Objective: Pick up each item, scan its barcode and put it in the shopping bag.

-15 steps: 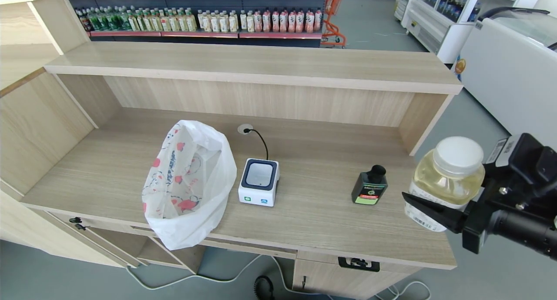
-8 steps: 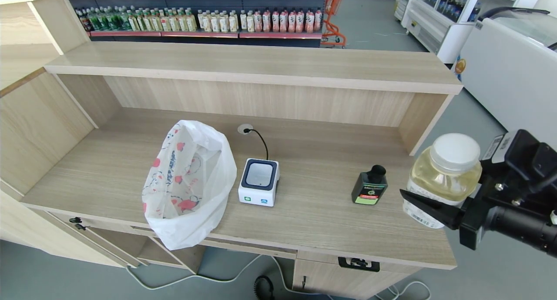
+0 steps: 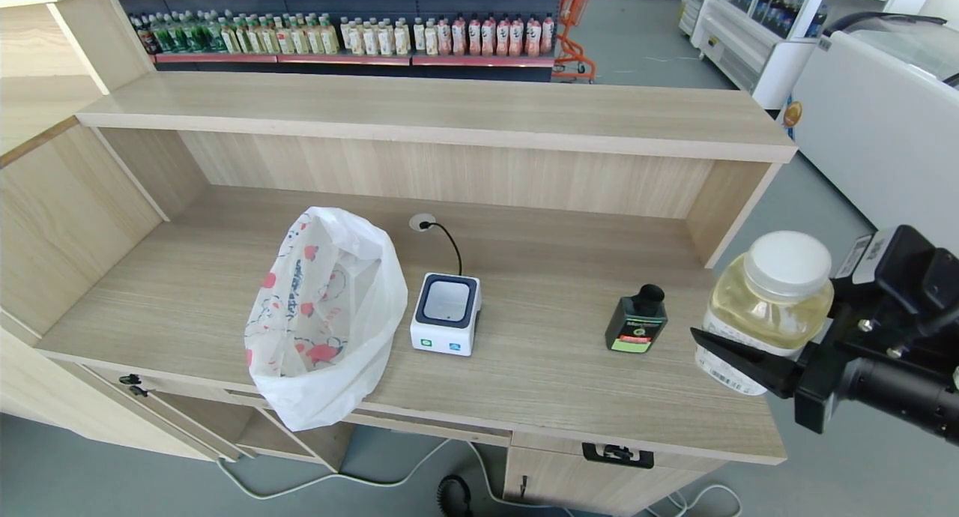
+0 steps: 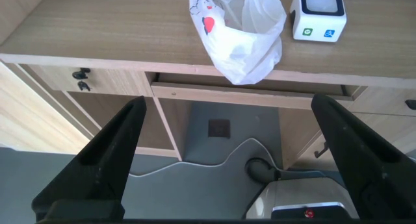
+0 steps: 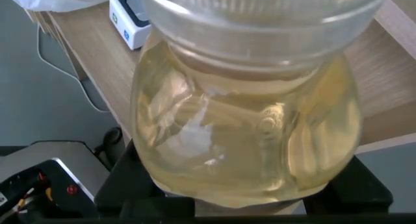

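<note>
1. The right jaws clench a clear jar (image 3: 772,307), one finger (image 3: 738,358) lying across its white label.
2. The jar is upright under a white lid (image 3: 790,256) and holds pale yellow liquid nearly up to its neck. It hangs over the right end of the worktop (image 3: 554,382), near the front corner.
3. The left jaws are spread wide and grasp nothing, in front of the worktop's front edge.
4. A small dark bottle (image 3: 637,322) with a black cap stands upright on the right part of the worktop, well apart from the jar.
5. A white scanner (image 3: 446,313) sits near the middle.
6. Just beside the scanner, toward the left end, stands the open shopping bag (image 3: 322,315), which sags over the front edge.
</note>
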You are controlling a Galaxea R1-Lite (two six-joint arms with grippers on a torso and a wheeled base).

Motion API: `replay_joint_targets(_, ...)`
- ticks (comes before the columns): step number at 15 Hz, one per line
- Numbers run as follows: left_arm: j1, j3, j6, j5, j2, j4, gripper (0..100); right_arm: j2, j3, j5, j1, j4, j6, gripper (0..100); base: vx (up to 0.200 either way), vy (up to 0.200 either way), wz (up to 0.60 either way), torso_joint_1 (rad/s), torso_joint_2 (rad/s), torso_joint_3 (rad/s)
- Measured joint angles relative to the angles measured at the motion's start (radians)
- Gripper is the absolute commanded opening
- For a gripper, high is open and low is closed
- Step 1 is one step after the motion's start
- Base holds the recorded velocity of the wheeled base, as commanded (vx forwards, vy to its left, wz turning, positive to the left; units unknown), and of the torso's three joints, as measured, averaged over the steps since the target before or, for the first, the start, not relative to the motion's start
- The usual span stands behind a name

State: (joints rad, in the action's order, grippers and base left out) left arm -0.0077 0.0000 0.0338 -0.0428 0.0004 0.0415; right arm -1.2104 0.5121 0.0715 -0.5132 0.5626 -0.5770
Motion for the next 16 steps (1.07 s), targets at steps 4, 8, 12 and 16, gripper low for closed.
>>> replay_joint_targets(4,-0.001,0.0,-0.001,0.0,0.0,0.0,100,0.007,0.021,0.004,-0.005,0.006,-0.028,0,0.0,0.2,0.0,0.002,0.0,0.004)
replay_joint_targets(8,0.0,0.0,0.002,0.0,0.0,0.0,100,0.013,0.025,0.004,-0.006,0.007,-0.034,0,0.0,0.2,0.0,-0.001,0.0,0.0)
replay_joint_targets(12,0.0,0.0,0.006,0.0,0.0,0.0,100,-0.023,0.042,0.002,0.013,0.069,-0.036,0,0.0,0.2,0.0,0.002,0.0,0.001)
replay_joint_targets(16,0.0,0.0,0.007,0.0,0.0,0.0,100,-0.153,0.051,0.011,0.072,0.302,-0.1,0,0.0,0.2,0.0,0.004,0.0,0.001)
